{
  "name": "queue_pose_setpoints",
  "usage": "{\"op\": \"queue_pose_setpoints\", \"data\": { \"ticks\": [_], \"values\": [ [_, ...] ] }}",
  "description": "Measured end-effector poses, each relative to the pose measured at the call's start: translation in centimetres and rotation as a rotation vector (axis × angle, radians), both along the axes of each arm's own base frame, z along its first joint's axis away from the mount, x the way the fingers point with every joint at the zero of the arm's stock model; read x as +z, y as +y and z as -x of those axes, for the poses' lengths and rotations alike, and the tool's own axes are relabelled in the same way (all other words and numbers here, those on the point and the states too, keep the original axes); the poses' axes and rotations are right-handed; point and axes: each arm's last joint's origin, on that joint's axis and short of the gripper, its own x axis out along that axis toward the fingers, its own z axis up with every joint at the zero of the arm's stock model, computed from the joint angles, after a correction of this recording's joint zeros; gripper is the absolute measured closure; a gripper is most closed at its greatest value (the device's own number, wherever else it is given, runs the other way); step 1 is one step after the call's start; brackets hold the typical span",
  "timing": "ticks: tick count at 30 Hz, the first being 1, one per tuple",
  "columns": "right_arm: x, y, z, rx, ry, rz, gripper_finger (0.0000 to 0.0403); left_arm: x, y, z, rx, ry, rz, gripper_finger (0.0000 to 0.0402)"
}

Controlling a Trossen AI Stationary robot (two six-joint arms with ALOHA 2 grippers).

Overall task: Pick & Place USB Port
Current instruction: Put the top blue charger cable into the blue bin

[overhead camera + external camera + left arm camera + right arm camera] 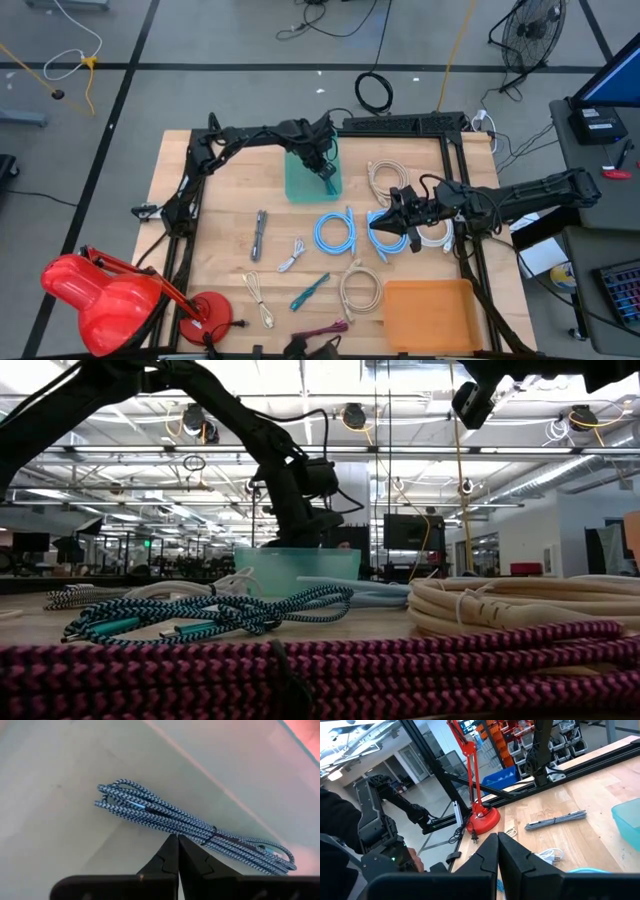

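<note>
Left wrist view shows our left gripper [177, 840] with fingers together and empty, the blue braided cable [190, 827] lying just ahead in the teal bin [312, 180], so we should lift straight out.

1. A red desk lamp [95, 292] stands at the near left corner of the wooden table [225, 190].
2. A black floor fan [533, 32] is on the floor, well apart from the table's far right corner.
3. A black cable coil [375, 92] lies on the floor just beyond the table's far edge.
4. A yellow cord [455, 45] runs over the floor near the fan.
</note>
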Motion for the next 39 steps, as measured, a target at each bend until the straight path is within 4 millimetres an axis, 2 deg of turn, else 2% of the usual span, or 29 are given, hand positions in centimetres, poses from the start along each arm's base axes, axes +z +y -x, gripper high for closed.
{"op": "queue_pose_setpoints", "data": {
  "ticks": [8,14,19,21,24,27,30,34,39],
  "values": [
    [0.0,0.0,0.0,0.0,0.0,0.0,0.0403,0.1,-0.2,-0.2,0.012,-0.024,0.029,0.0401],
    [0.0,0.0,0.0,-0.001,0.0,-0.002,0.0403,0.4,0.3,-0.4,0.086,-0.115,0.144,0.0401],
    [0.0,0.0,0.0,0.0,0.004,-0.018,0.0403,1.3,-1.1,-0.3,0.167,-0.078,0.231,0.0402],
    [0.0,0.1,0.0,0.004,0.004,-0.021,0.0403,1.9,-1.8,-0.2,0.143,-0.054,0.205,0.0402],
    [0.0,0.3,0.1,0.013,0.004,-0.018,0.0403,4.0,-2.3,0.3,0.101,-0.044,0.078,0.0401],
    [0.0,0.4,0.1,0.018,0.002,-0.007,0.0403,5.5,-1.2,1.3,0.113,-0.045,-0.029,0.0401],
    [0.0,0.4,0.1,0.019,0.0,0.0,0.0403,5.7,0.8,2.4,0.156,-0.039,-0.059,0.0402],
    [0.0,0.4,0.1,0.019,0.0,0.0,0.0403,4.2,2.8,3.4,0.133,0.013,-0.077,0.0402],
    [0.0,0.4,0.1,0.02,0.002,-0.007,0.0403,2.1,4.1,3.9,0.031,0.057,-0.074,0.0402]
  ]
}}
